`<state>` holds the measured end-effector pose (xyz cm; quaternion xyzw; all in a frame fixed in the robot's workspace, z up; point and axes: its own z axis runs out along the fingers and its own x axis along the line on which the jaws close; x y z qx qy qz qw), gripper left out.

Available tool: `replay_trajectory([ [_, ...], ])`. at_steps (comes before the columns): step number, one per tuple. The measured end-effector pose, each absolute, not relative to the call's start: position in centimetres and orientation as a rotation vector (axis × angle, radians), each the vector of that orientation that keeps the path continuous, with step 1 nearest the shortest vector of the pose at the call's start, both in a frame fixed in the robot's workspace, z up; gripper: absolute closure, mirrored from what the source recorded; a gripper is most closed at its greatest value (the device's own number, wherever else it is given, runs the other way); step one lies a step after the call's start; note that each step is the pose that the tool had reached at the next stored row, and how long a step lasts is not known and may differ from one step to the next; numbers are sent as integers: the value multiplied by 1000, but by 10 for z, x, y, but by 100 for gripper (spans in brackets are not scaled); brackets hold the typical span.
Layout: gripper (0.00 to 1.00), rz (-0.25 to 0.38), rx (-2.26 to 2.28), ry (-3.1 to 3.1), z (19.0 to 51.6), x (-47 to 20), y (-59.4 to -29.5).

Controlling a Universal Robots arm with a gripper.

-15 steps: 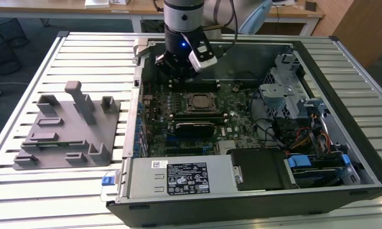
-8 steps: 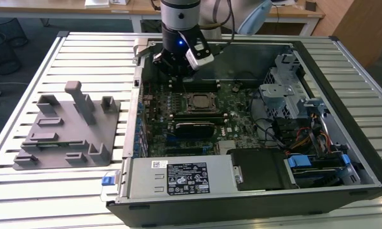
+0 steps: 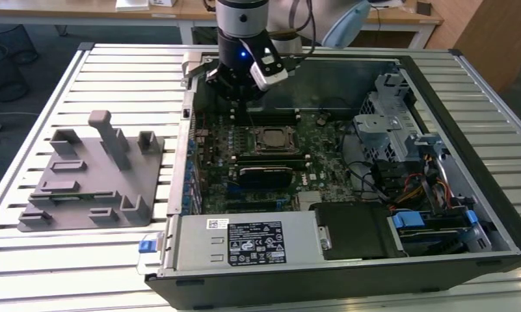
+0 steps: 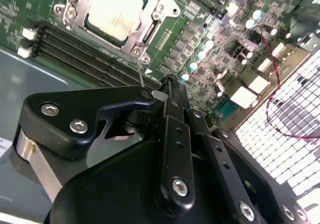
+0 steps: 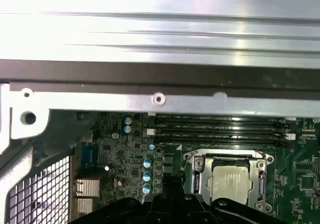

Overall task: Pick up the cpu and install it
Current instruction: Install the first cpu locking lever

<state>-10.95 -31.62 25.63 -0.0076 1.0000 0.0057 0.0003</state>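
The exterior view looks down from high; both wrist views sit close over the motherboard (image 3: 269, 156).

cpu (image 5: 230, 182) seated in socket (image 5: 197, 161), motherboard (image 5: 125, 169)

An open computer case (image 3: 468, 214) lies on a slatted metal surface (image 3: 112, 71). Inside it sits a green circuit board (image 3: 321, 146) with black memory slots (image 5: 220, 129) and a row of blue-topped capacitors (image 5: 147, 176). A grey power supply box (image 3: 242, 242) occupies the near corner of the case. Beside the case, towards the exterior view's left, a grey plastic fixture (image 3: 95, 175) with upright posts rests on the surface.
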Motion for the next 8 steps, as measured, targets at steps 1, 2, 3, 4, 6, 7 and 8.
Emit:
replay_trajectory([
  [1,89,18,-27,3141,256,-110,-315],
  [2,89,18,-31,3141,256,-110,-313],
  [3,89,18,-35,3141,256,-110,-312],
  [4,89,18,-41,3141,256,-110,-311],
  [6,89,18,-51,3141,256,-109,-310],
  [7,89,18,-54,3141,256,-108,-310],
  [8,89,18,-56,3141,256,-107,-310],
])
